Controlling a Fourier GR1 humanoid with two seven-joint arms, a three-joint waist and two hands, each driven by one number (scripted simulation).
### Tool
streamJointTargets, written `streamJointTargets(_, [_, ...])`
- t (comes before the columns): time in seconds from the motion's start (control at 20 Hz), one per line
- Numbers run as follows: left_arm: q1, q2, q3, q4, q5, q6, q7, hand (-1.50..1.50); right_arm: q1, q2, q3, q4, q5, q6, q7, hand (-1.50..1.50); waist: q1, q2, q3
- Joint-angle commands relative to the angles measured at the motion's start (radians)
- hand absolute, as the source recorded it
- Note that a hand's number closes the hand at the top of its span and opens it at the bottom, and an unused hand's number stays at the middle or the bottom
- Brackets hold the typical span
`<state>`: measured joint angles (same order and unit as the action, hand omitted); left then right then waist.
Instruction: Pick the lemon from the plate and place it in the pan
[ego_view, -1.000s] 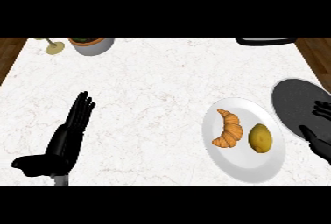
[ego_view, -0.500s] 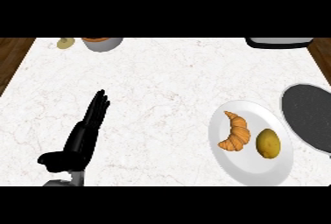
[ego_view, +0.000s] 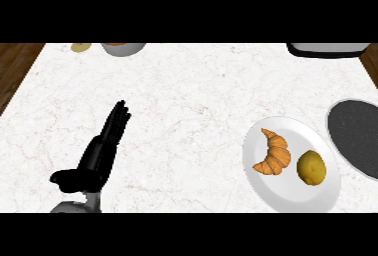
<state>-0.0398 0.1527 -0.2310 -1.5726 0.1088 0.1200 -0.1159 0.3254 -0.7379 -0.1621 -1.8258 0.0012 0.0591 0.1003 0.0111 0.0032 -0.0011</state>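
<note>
- left robot hand (ego_view: 102, 148) rests on the surface (ego_view: 192, 90), fingers straight and pressed together.
- lemon (ego_view: 311, 167) lies on the plate (ego_view: 284, 192) beside a croissant (ego_view: 272, 152) (avoid nudging it); approach from above.
- pan (ego_view: 357, 137) waits just right; right robot hand unseen.

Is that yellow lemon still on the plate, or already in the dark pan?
On the plate. The lemon lies on the white plate beside the croissant; the pan holds nothing visible.

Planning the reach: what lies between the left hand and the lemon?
In the head view, bare counter, then the croissant on the plate, lie between left hand and lemon.
</note>
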Motion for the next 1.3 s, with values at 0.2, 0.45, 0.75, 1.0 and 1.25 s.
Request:
streamJointTargets(0.2, [-0.074,-0.031,0.007,0.051,-0.015,0.004,0.015,0.0,-0.208,-0.033,0.247,0.138,0.21,0.107,0.178,-1.5,0.01,0.004,0.001])
streamJointTargets(0.45, [-0.043,-0.036,0.039,0.14,-0.029,-0.011,-0.088,0.0,-0.264,0.037,0.329,0.137,0.31,0.148,0.296,-1.5,-0.008,-0.001,0.001])
streamJointTargets(0.75, [0.015,-0.053,0.024,-0.022,-0.058,-0.006,0.023,0.0,-0.241,0.177,0.319,0.201,0.438,0.127,0.247,-1.5,-0.011,-0.004,0.001])
streamJointTargets(1.0, [0.046,-0.043,0.068,0.033,-0.043,-0.068,-0.046,0.0,-0.272,0.2,0.248,0.163,0.436,0.226,0.315,-1.5,-0.012,-0.004,0.001])
streamJointTargets(1.25, [0.033,-0.074,0.039,-0.061,-0.084,-0.033,0.062,0.0,-0.208,0.239,0.187,0.193,0.457,0.191,0.207,-1.5,-0.014,-0.004,0.001])
